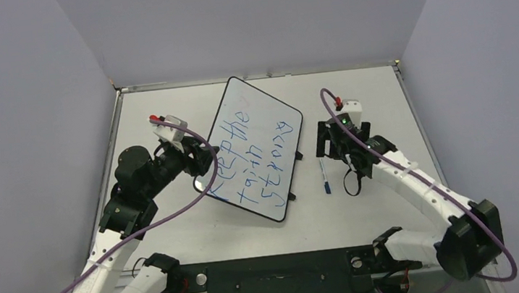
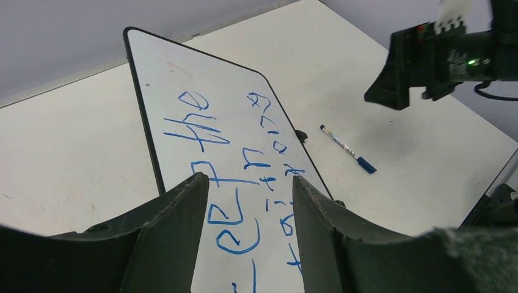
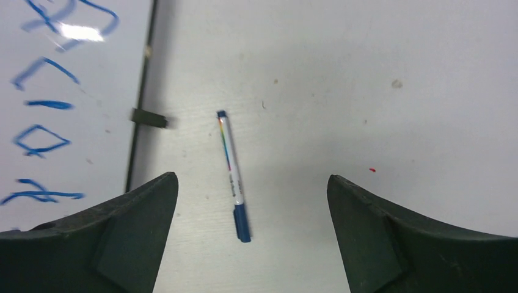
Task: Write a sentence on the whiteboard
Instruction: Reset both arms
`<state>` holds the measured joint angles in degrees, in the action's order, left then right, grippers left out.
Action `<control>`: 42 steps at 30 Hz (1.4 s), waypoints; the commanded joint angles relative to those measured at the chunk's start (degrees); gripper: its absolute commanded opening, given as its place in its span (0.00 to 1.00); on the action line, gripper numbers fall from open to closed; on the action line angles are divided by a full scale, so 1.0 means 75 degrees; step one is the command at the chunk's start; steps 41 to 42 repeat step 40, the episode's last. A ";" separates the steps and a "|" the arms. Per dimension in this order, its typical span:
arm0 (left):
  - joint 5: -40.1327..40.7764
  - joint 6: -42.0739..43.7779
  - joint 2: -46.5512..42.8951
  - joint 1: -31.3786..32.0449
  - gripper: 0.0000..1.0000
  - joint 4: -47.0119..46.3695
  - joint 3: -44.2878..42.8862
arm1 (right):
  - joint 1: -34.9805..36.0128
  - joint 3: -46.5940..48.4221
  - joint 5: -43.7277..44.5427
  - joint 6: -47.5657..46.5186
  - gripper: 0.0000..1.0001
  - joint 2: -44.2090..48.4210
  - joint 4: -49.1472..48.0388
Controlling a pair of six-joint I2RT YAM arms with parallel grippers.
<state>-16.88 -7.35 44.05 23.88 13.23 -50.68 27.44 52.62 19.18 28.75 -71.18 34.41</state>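
The whiteboard [image 1: 252, 100] lies slanted on the table, a large white board with a thin black rim. The sentence [image 1: 250, 155] runs across it in three blue handwritten lines, roughly "Keep the faith strong". My left gripper [image 1: 204, 168] sits at the board's left corner. In the left wrist view its jaws [image 2: 247, 178] stand apart over the written surface [image 2: 195, 122], gripping nothing that I can see. A blue-capped white marker [image 1: 325, 176] lies on the table right of the board. My right gripper [image 1: 331, 150] hovers over it, open. Seen from the right wrist, the marker [image 3: 233, 177] lies free between the spread fingers [image 3: 250, 177].
Small black feet [image 1: 297, 155] stick out from the board's right rim, one close to the marker [image 3: 148, 117]. Grey walls enclose the table on three sides. The arm bases and a black bar [image 1: 278, 279] line the near edge. Bare table [image 1: 375, 98] lies right of the marker.
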 commanded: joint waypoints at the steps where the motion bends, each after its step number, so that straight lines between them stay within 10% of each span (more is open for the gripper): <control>1: 0.0366 0.0053 -0.0068 -0.0043 0.50 -0.0087 -0.0296 | 0.0003 0.0370 -0.0153 -0.0213 0.88 0.1449 -0.0727; 12: 0.0625 0.0078 -0.0120 -0.0052 0.50 -0.0106 -0.0247 | -0.0026 -0.0663 -0.1369 0.0586 1.00 0.3557 -0.2032; 20: 0.0820 0.0072 -0.0113 -0.0081 0.50 -0.0087 -0.0259 | -0.0014 -0.1343 -0.4353 0.0394 1.00 0.4035 -0.2681; 42: 0.0974 0.0031 -0.0157 -0.0154 0.50 -0.0060 -0.0263 | 0.0011 -0.1541 -0.4425 0.0298 1.00 0.4576 -0.2486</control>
